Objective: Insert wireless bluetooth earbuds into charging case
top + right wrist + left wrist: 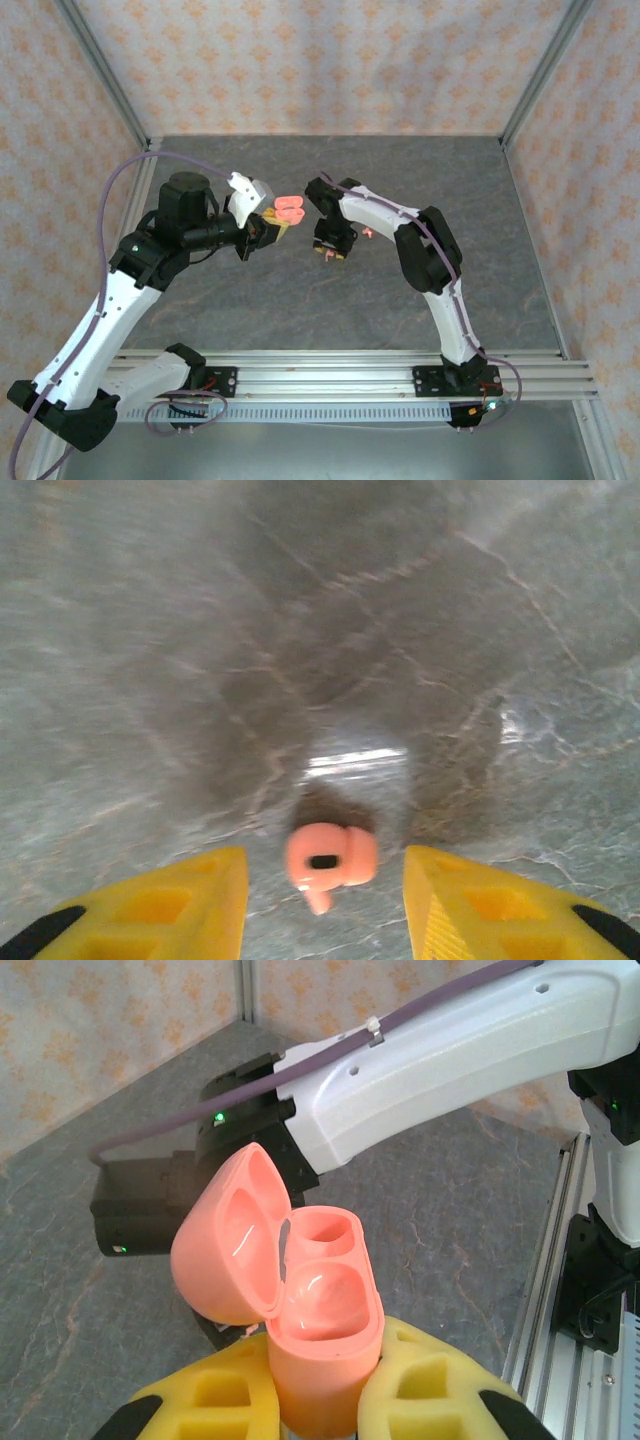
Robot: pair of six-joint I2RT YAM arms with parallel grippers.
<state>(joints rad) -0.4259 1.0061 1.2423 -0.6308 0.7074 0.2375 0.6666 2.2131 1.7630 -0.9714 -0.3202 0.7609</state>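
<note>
We pinch the open case (320,1345) in the left jaws, sockets exposed for loading, while spread right jaws straddle an earbud (330,856).

1. The charging case (320,1310) was salmon-pink all over, glossy inside.
2. The earbud (330,858) matched it, salmon-pink with one dark slot.
3. The left gripper (320,1360) and right gripper (322,855) had yellow fingers with black patches.
4. The table (300,630) was grey, marbled with pale and rusty veins.
5. The walls (320,60) wore cream paper with a repeating orange floral motif.
6. The left arm (100,310) and right arm (450,300) were white and black — the cable (180,1125) purple.
</note>
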